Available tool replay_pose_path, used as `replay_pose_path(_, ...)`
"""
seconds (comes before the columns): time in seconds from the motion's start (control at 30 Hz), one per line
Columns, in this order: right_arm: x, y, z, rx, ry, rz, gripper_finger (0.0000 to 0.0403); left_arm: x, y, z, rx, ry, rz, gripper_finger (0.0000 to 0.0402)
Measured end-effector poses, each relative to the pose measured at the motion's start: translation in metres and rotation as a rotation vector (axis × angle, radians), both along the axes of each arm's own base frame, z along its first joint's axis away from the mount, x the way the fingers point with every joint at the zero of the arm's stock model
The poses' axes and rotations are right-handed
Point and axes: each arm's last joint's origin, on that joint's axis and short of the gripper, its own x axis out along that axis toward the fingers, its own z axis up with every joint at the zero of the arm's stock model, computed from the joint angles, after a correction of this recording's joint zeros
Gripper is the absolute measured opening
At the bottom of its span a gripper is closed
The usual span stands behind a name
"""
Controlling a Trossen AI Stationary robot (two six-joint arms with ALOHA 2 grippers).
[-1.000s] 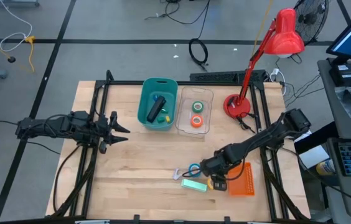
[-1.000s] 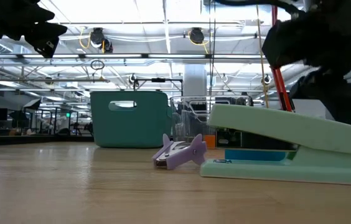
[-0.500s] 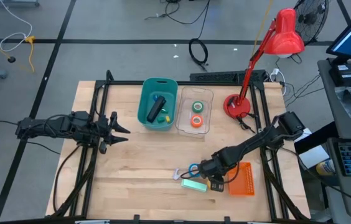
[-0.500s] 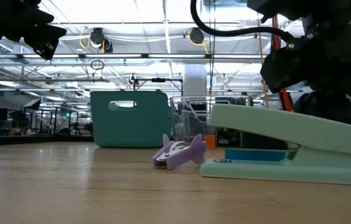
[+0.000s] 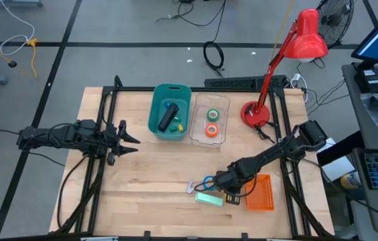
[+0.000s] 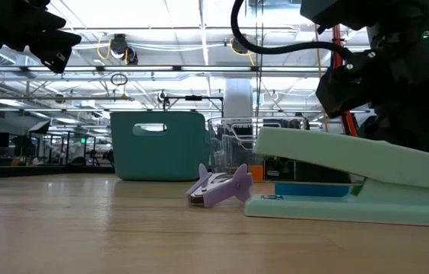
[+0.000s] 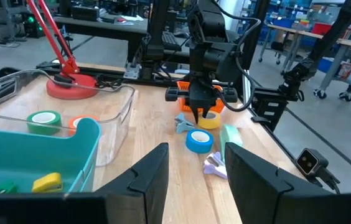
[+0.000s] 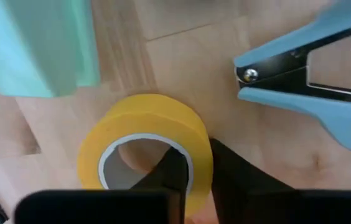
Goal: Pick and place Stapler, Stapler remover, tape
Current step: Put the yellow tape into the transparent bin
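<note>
Your right gripper (image 8: 188, 171) is down at the near right of the table (image 5: 142, 174), and its fingers are pinched together across the wall of the yellow tape roll (image 8: 147, 146), one inside the ring and one outside. That looks like a firm bite, so lift straight up first. The mint stapler (image 8: 38, 46) lies just beside the roll, and a blue staple remover (image 8: 312, 78) sits close on its other side. Dragging sideways would likely knock one of them.

Once clear, carry it to the far side, to the clear bin (image 5: 210, 104) where the green roll (image 5: 212, 115) and orange-red roll (image 5: 211, 130) already lie. Go in from above and lower it before you let go, so the ring can't roll.

The blue tape roll (image 7: 199, 140) and the purple remover (image 6: 220, 185) still wait near the stapler. Your left gripper (image 5: 130, 139) waits over the left side, fingers partly apart, holding nothing.
</note>
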Motion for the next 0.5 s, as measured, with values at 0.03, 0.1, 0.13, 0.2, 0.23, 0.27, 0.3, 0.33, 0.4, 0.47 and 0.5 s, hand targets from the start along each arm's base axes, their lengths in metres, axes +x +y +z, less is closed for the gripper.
replay_pose_path(0.03,0.0,0.0,0.0,0.001,0.0,0.001,0.0032,0.0,0.0,0.0,0.0,0.0,0.0,0.0157)
replay_pose_path(0.1,0.0,0.0,0.0,0.004,0.0,0.007,0.0032,0.0,0.0,0.0,0.001,0.0,0.0,0.0157)
replay_pose_path(0.13,0.0,0.0,0.0,0.005,0.0,0.008,0.0032,0.0,0.0,0.0,0.002,0.0,0.0,0.0157)
replay_pose_path(0.2,0.0,0.001,0.0,0.016,0.004,0.013,0.0032,0.0,0.0,0.0,0.004,-0.001,0.0,0.0157)
replay_pose_path(0.23,0.0,0.001,0.0,0.034,0.009,0.022,0.0032,0.0,0.0,0.0,0.004,-0.001,0.0,0.0157)
replay_pose_path(0.27,0.0,0.002,0.0,0.053,0.014,0.033,0.0032,0.0,0.0,0.0,0.004,-0.001,0.0,0.0157)
replay_pose_path(0.3,-0.001,0.002,0.0,0.075,0.024,0.04,0.0032,0.0,0.0,0.0,0.004,-0.001,0.0,0.0157)
replay_pose_path(0.33,-0.001,0.003,0.0,0.105,0.037,0.049,0.0032,0.0,0.0,0.0,0.005,-0.001,0.0,0.0157)
replay_pose_path(0.4,-0.002,0.003,0.004,0.154,0.044,0.065,0.0032,0.0,0.0,0.0,0.005,-0.001,0.0,0.0157)
replay_pose_path(0.47,-0.003,0.001,0.012,0.191,0.026,0.069,0.0032,0.0,0.0,0.0,0.005,-0.002,0.0,0.0157)
replay_pose_path(0.5,-0.003,0.001,0.017,0.198,0.009,0.073,0.0032,0.0,0.0,0.0,0.005,-0.002,0.0,0.0157)
